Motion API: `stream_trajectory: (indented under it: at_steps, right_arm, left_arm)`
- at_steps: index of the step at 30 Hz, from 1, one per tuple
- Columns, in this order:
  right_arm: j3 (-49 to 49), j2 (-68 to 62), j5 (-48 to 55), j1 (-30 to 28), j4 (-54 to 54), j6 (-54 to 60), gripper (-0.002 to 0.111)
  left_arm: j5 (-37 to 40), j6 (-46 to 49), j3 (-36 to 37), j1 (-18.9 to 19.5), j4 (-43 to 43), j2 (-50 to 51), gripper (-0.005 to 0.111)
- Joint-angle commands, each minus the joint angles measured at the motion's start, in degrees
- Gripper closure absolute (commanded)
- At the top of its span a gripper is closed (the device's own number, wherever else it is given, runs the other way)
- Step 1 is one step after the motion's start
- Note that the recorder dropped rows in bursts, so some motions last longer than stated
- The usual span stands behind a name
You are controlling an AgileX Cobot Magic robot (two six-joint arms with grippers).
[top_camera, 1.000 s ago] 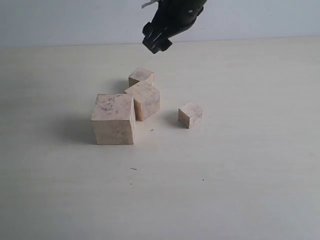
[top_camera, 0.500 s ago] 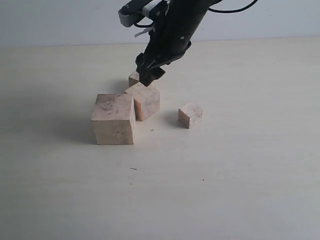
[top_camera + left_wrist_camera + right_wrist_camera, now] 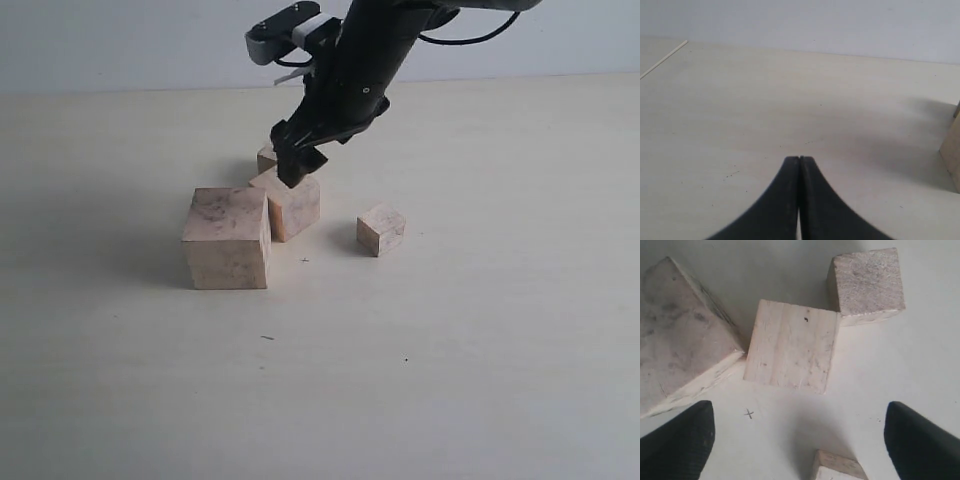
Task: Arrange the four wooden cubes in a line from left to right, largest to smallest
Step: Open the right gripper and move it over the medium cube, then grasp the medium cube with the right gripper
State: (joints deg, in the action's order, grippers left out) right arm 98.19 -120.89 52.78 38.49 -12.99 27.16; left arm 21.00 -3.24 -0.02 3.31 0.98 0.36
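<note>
Four pale wooden cubes sit near the table's middle. The largest cube is leftmost, and the second cube touches its far right corner. The third cube lies just behind, partly hidden by the arm. The smallest cube stands apart to the right. My right gripper hangs open just above the second cube, holding nothing. My left gripper is shut and empty, low over bare table, out of the exterior view. A cube's edge shows at that view's border.
A small pencilled cross marks the table between the second and smallest cubes. The pale wall rises behind the table's far edge.
My right arm has come down from the top of the exterior view toward the cubes and now hangs a little lower over the second cube. The cubes have not moved.
</note>
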Motion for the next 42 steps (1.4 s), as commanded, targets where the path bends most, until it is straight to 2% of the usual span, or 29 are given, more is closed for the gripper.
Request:
stream_trajectory:
  at_steps: [1, 11, 42]
  right_arm:
    - [-2.53, 0.17, -2.80, -0.29, -1.08, 3.25, 0.022]
    - [-4.22, 0.17, -7.40, -0.29, -2.88, 4.50, 0.022]
    - [-4.22, -5.97, -9.69, -0.29, -7.90, 4.50, 0.022]
  left_arm:
    - [-0.60, -0.04, 0.02, -0.08, -0.11, -0.36, 0.107]
    - [-0.60, -0.04, 0.02, -0.08, -0.11, -0.36, 0.107]
    - [-0.60, -0.04, 0.02, -0.08, -0.11, -0.36, 0.107]
